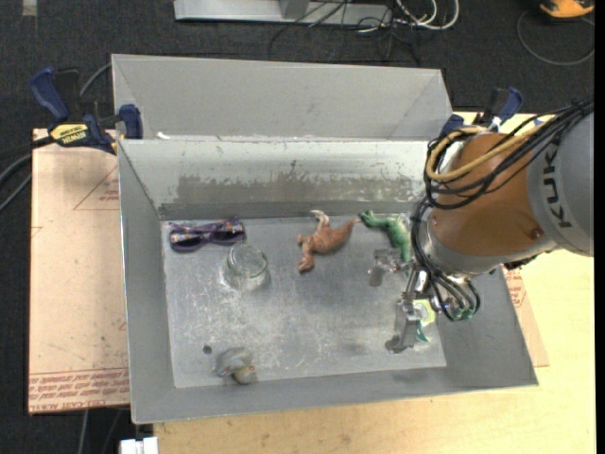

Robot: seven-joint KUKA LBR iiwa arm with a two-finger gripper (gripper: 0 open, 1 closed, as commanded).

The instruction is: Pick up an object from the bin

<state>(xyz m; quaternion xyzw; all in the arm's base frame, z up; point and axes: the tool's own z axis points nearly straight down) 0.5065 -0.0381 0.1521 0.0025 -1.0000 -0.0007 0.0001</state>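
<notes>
The gripper [393,303] hung low at the right of the bin [284,173], jaws seemingly spread and empty, so nothing was picked yet; the nearest thing, a green toy dinosaur [389,231] by the back wall, would need centring over, then closing.

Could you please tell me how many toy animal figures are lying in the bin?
2. A brown figure lies mid-rear; a green figure lies right of it, partly under the arm. More may be hidden there.

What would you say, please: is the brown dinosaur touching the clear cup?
Apart. The camera view shows bare bin floor between the brown dinosaur and the clear cup to its left.
</notes>
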